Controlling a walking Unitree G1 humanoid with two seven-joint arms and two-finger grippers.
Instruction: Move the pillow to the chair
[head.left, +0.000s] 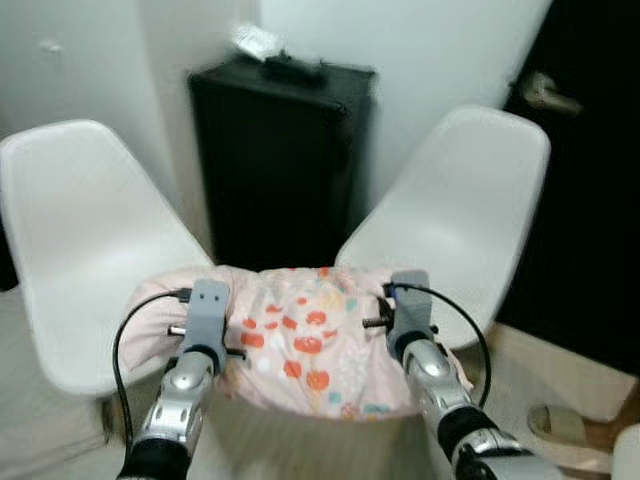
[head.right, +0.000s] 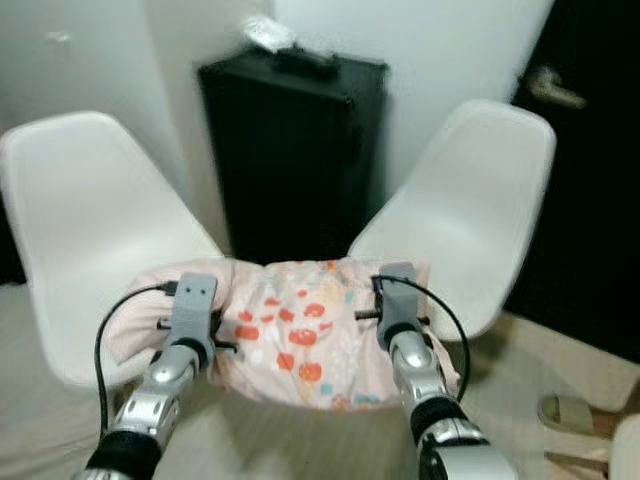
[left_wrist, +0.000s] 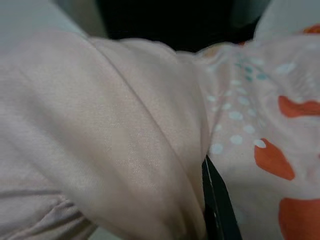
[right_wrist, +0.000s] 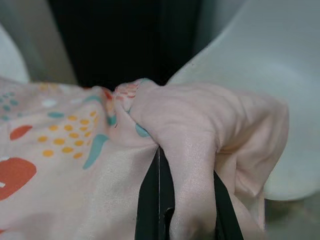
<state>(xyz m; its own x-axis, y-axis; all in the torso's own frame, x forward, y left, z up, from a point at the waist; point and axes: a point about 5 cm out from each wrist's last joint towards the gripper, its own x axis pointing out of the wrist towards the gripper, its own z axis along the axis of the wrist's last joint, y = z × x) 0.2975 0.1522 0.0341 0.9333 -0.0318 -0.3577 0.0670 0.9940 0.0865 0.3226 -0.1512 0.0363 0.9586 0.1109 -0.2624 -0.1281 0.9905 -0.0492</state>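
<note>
While both silver arms reach forward from the bottom of the frame, a pale pink pillow (head.left: 300, 345) printed with red-orange flowers and small teal and yellow dots hangs between them at lower centre, held up off the floor. The left pincer (left_wrist: 212, 200) sits at the pillow's left end; in its wrist view one black finger (left_wrist: 216, 205) presses into a deep fold of pink cloth, so it appears closed on the fabric, though the second finger is buried and hard to confirm. The right pincer (right_wrist: 172, 200) is at the pillow's right end, its two black fingers (right_wrist: 150, 197) pinched narrowly on a bunched corner of the cover. Behind the pillow, a white moulded chair (head.left: 75, 235) fills the left side of the frame and a second white chair (head.left: 470, 200) stands at right centre, its seat just behind the pillow's right corner. Between the chairs, at upper centre, a black cabinet (head.left: 285, 150) stands against the white wall, with small blurred objects on top. A dark door (head.left: 590, 180) with a metal handle (head.left: 545, 92) occupies the upper right, and a beige slipper (head.left: 565, 425) lies on the floor at lower right.
</note>
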